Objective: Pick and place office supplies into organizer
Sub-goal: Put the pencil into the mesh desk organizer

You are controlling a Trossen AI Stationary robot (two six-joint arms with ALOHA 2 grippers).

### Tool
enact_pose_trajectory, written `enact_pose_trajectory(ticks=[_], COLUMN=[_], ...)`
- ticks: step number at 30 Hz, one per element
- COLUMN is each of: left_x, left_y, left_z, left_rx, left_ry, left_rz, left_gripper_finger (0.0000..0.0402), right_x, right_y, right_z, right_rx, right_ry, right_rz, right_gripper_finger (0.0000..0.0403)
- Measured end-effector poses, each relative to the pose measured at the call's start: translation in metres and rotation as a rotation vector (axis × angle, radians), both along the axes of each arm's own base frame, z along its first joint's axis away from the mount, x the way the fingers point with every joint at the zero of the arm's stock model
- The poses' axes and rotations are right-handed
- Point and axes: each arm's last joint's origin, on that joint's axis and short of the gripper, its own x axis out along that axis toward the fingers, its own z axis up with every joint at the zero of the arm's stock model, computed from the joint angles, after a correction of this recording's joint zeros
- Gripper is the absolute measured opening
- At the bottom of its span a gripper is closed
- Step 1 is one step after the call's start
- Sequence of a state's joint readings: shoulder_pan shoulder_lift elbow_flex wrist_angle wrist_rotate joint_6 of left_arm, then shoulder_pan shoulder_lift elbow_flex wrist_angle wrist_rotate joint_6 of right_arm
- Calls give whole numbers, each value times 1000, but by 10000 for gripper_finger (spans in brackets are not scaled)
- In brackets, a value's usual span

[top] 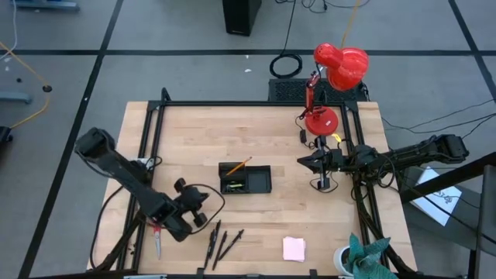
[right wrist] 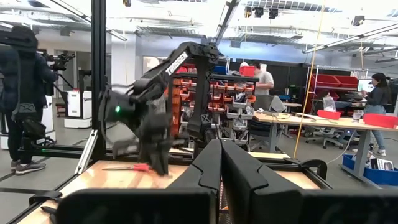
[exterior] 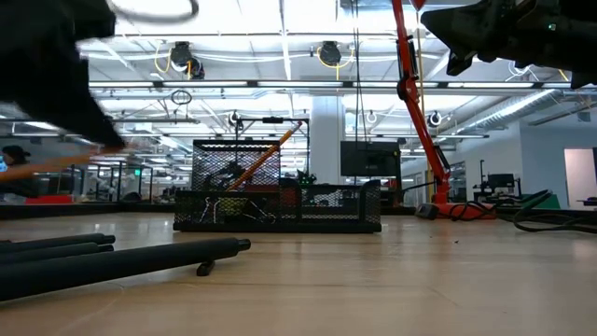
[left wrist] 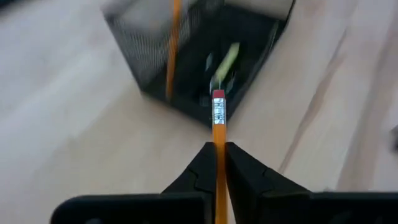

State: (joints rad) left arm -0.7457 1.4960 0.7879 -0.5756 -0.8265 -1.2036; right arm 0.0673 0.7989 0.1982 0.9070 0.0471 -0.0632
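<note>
My left gripper (left wrist: 219, 152) (top: 200, 208) hovers near the table's front left, shut on an orange pencil (left wrist: 218, 124) whose eraser end points at the organizer. The organizer (top: 246, 180) (left wrist: 205, 56), a black mesh tray, stands mid-table. Inside it, another orange pencil (top: 236, 165) leans against a wall beside a yellow-green piece (left wrist: 227, 59). Black pens (top: 221, 244) lie on the table before it. Red-handled scissors (top: 157, 236) lie under my left arm. A pink note pad (top: 294, 248) sits near the front edge. My right gripper (top: 304, 161) (right wrist: 221, 168) waits shut, raised at the right. My left gripper pinches the pencil's shaft (left wrist: 219, 144) between its two fingers, just behind the metal ferrule. The fingers lie along the pencil and slant downward toward the organizer. The eraser end (left wrist: 218, 95) sticks out past the fingertips, clear of the table; the other end is hidden by the gripper.
A red desk lamp (top: 337, 70) stands at the far right, its base (top: 320, 122) on the table just behind my right gripper. A black frame rail (top: 256, 103) runs round the table. A white pot with a green plant (top: 364, 256) sits at the front right corner.
</note>
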Motion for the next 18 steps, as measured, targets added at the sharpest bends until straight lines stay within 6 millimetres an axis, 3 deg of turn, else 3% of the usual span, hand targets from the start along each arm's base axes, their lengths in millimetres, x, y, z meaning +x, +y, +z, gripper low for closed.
enact_pose_trajectory(ticks=[5,11,18], left_x=[-3,8,20], left_y=[7,17,27], left_z=[40,87,115], left_rx=[76,226,338], left_ry=[-147,-309,-404], left_rz=[-93,-229,-408], left_gripper_finger=[18,4,3], right_x=[0,0,0], right_y=[0,0,0], right_z=[0,0,0], right_rx=[0,0,0], right_ry=[-1,-1,0], right_rz=[0,-1,-1], right_gripper_finger=[4,4,4])
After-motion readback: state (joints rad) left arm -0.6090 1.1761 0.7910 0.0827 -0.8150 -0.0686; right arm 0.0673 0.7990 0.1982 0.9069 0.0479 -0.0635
